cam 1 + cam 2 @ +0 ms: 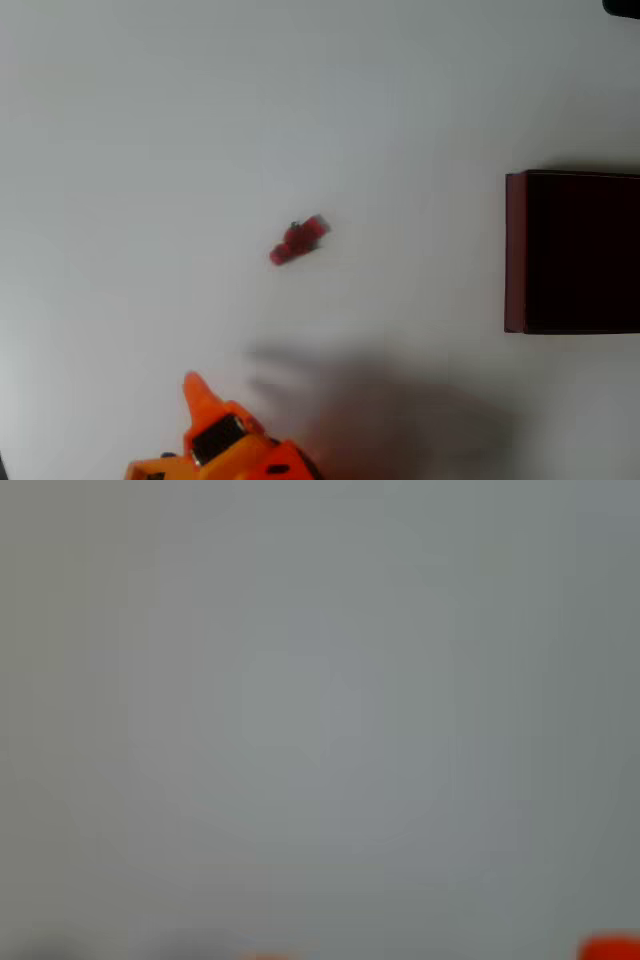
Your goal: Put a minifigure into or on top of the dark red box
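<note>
**Desk:** What is the claw doing in the overhead view?

**Photographer:** The orange gripper (196,385) enters at the bottom edge, its pointed tip aimed up the picture. Only 1 finger tip is clearly seen, so I cannot tell whether the jaws stand apart or together. Nothing is held and nothing is touched; the tip sits over bare white table (150,150).

**Desk:** And the minifigure?

**Photographer:** The minifigure (298,240), small and bright red with a dark spot, lies on its side on the table, tilted on a diagonal. It is well apart from the gripper, up and to the right of the tip.

**Desk:** The container?

**Photographer:** The dark red box (515,250) stands at the right edge, cut off by the picture's border, well to the right of the minifigure. Its maroon left wall is lit; its inside is near black, and I cannot make out anything within.

**Desk:** Anything else near the minifigure?

**Photographer:** A soft grey shadow (380,410) spreads across the table below and right of it, beside the arm.

**Desk:** The wrist view?

**Photographer:** A blurred pale grey surface, with a sliver of orange-red at the bottom right corner (612,948) too unclear to identify.
</note>
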Controlling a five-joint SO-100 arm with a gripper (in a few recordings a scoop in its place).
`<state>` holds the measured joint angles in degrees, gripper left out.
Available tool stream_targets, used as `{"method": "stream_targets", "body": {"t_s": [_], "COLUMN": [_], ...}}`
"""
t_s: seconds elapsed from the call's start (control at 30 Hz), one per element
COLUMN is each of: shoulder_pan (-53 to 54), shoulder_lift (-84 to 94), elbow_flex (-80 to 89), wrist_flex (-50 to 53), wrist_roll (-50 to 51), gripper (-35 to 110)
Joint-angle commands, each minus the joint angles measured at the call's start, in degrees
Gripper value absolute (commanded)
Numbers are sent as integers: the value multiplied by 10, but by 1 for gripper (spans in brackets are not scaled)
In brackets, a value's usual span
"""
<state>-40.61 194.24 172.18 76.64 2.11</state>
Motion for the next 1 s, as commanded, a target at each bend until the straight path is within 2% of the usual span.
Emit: {"method": "stream_targets", "body": {"t_s": [0.0,0.17,0.27,0.4,0.8,0.97], "shoulder_pan": [17,25,22,58,183,202], "shoulder_lift": [4,-99,-276,-466,-649,-692], "elbow_flex": [-17,-99,-198,-323,-432,-441], "wrist_flex": [17,-15,-62,-62,-74,-105], "wrist_roll": [-14,-43,-91,-164,-304,-359], "gripper": [22,23,22,21,19,17]}}
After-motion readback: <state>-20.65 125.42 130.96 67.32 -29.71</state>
